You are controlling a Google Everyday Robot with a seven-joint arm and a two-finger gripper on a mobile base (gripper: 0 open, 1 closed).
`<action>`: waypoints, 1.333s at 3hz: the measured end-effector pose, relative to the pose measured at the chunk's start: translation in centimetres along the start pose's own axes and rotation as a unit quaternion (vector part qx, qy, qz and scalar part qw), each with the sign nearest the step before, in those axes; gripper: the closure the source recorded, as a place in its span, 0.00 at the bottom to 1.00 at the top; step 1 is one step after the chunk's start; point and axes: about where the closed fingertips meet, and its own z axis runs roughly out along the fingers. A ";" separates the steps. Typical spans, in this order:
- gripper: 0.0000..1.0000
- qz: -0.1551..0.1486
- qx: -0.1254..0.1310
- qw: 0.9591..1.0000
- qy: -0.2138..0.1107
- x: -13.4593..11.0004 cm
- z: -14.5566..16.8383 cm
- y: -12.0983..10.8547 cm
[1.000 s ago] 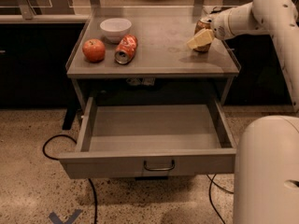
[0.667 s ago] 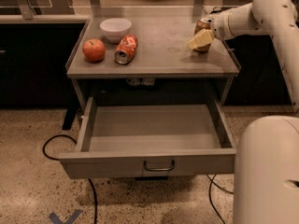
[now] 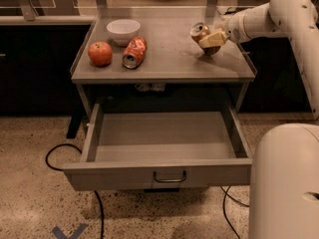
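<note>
My gripper (image 3: 211,39) is at the back right of the grey table top (image 3: 169,59), reaching in from the right on the white arm (image 3: 269,19). Its cream fingers (image 3: 213,37) are partly open beside a brown can (image 3: 200,32), which leans to the left with its silver top showing. The can's lower part is dark and partly hidden behind the fingers. At the left of the table top lie a red soda can (image 3: 134,52) on its side, a red apple (image 3: 100,53) and a white bowl (image 3: 123,30).
Below the table top a grey drawer (image 3: 164,133) stands pulled out, with nothing inside and a metal handle (image 3: 169,177) on its front. My white base (image 3: 284,183) fills the lower right. A black cable (image 3: 55,153) runs over the speckled floor at left.
The brown can, hidden behind the gripper before, now shows to its left, tipped over at an angle. The gripper has stayed at about the same place.
</note>
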 end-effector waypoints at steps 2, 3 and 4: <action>0.88 0.000 0.000 1.000 0.000 0.0 0.0 0.0; 0.85 0.000 0.000 1.000 0.000 0.0 0.0 0.0; 0.62 0.000 0.000 1.000 0.000 0.0 0.0 0.0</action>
